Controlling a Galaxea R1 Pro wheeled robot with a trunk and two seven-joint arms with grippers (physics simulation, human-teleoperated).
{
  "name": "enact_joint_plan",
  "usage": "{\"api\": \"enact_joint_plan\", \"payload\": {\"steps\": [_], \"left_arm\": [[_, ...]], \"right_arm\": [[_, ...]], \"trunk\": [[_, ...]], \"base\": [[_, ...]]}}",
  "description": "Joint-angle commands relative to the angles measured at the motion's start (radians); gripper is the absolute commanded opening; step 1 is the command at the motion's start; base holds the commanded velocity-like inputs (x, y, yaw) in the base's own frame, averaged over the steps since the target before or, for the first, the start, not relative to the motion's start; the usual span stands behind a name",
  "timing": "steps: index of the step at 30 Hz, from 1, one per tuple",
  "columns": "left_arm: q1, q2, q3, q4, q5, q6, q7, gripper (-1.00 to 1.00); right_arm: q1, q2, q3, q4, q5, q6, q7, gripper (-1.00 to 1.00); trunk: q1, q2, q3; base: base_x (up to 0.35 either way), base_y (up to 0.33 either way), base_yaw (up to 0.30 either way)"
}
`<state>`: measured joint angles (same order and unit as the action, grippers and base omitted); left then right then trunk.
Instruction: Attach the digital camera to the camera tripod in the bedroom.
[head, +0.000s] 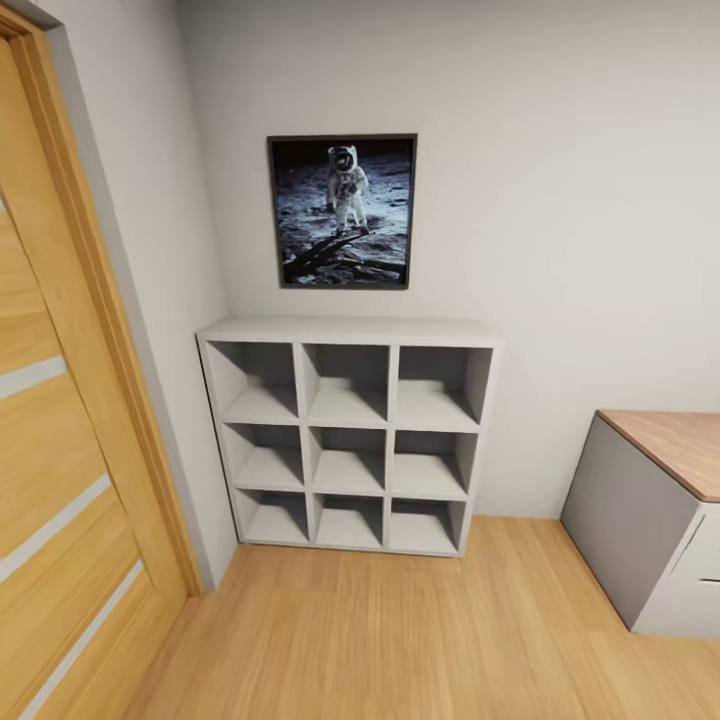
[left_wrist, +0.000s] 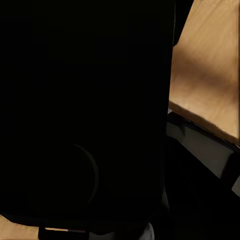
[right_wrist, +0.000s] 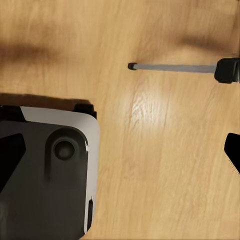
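Tool state is something you cannot read on either arm: by the left tool a black mass (left_wrist: 85, 115) blocks nearly everything, with a strip of wood floor (left_wrist: 210, 65) beside it. By the right tool you look down at the same floor, a grey and white part of the robot's own body (right_wrist: 50, 175), and a thin silver rod (right_wrist: 172, 67) with black ends lying across the boards. That rod may be a leg of the camera tripod, but you cannot be sure from this. Where the digital camera is cannot be told either. Ahead, the floor runs to a wooden door (head: 60, 450) at your left and a grey cabinet (head: 640, 520) with a wooden top at your right. Between them, against the pale wall, stands a white cube shelf (head: 350, 332) whose nine compartments hold nothing, with an astronaut poster (head: 343, 211) above it. You are most likely in the travel and search step, facing a corner of the bedroom. Next you probably need to turn the base or head away from this corner until the tripod comes into sight.
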<state>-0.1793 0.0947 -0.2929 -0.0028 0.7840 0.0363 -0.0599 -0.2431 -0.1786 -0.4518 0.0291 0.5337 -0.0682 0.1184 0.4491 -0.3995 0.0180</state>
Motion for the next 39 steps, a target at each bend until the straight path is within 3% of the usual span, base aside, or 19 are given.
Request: {"api": "enact_joint_plan", "payload": {"steps": [1,31,39], "left_arm": [[0.0,0.0,-0.008,0.0,0.009,0.004,-0.005,-1.0],[0.0,0.0,-0.008,-0.001,0.009,0.004,-0.005,-1.0],[0.0,0.0,-0.008,0.0,0.009,0.003,-0.005,-1.0]], "right_arm": [[-0.001,-0.001,-0.008,0.003,0.008,-0.005,0.001,1.0],[-0.001,0.0,-0.01,0.003,-0.001,-0.012,0.0,1.0],[-0.001,0.001,-0.011,0.003,-0.003,-0.009,0.0,1.0]], "trunk": [[0.001,-0.001,0.0],[0.001,-0.001,0.0],[0.001,-0.001,0.0]], "base": [[0.314,0.0,-0.003],[0.319,0.115,0.0],[0.319,0.134,-0.178]]}}
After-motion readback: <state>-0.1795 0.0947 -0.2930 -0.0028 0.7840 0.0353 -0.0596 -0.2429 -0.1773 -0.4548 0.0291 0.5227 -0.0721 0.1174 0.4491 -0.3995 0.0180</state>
